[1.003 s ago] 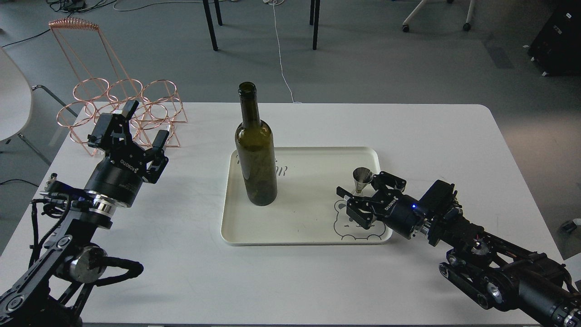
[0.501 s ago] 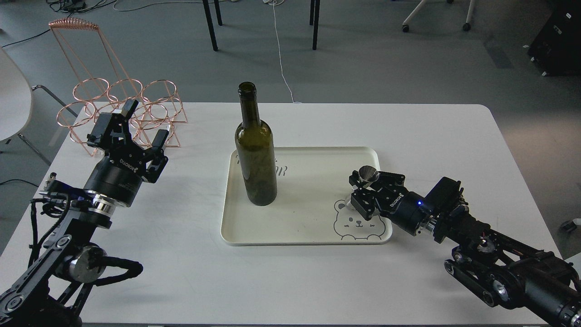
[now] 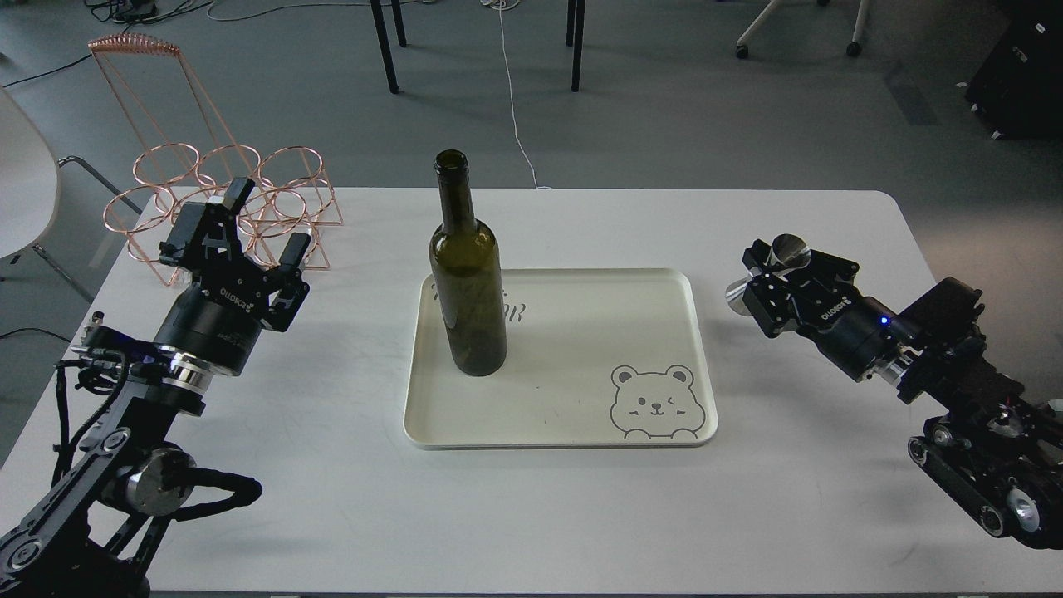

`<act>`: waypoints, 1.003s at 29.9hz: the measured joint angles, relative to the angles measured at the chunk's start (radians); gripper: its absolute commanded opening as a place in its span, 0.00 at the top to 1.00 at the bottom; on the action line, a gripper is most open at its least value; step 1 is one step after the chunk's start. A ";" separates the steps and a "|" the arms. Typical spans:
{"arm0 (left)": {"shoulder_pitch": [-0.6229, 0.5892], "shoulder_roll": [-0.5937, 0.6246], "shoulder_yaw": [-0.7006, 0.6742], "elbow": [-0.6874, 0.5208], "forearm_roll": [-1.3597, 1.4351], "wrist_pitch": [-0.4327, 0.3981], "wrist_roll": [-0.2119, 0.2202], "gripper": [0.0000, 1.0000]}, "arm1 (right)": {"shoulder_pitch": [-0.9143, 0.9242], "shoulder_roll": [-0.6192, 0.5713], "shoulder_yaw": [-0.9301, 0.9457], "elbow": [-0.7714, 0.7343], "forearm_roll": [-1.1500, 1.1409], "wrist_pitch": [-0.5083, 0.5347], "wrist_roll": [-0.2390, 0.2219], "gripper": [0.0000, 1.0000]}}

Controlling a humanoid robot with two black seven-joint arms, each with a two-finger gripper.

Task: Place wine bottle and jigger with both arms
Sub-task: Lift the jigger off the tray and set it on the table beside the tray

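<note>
The wine bottle, dark olive green and unlabelled, stands upright on the left part of the cream tray. My right gripper is shut on the steel jigger and holds it tilted above the table, to the right of the tray. My left gripper is open and empty, well left of the bottle, close to the copper wire rack.
A copper wire rack with several rings stands at the table's back left corner. The tray has a bear drawing at its front right. The white table has rounded corners; chairs and cables lie on the floor behind.
My right gripper closed on the jigger on the tray, lifted it and carried it right, off the tray. The left arm and bottle stayed put.
</note>
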 measured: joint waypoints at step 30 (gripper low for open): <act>0.000 -0.005 0.003 -0.008 0.000 -0.001 0.000 0.02 | -0.021 0.020 -0.062 -0.200 0.112 0.000 0.000 0.60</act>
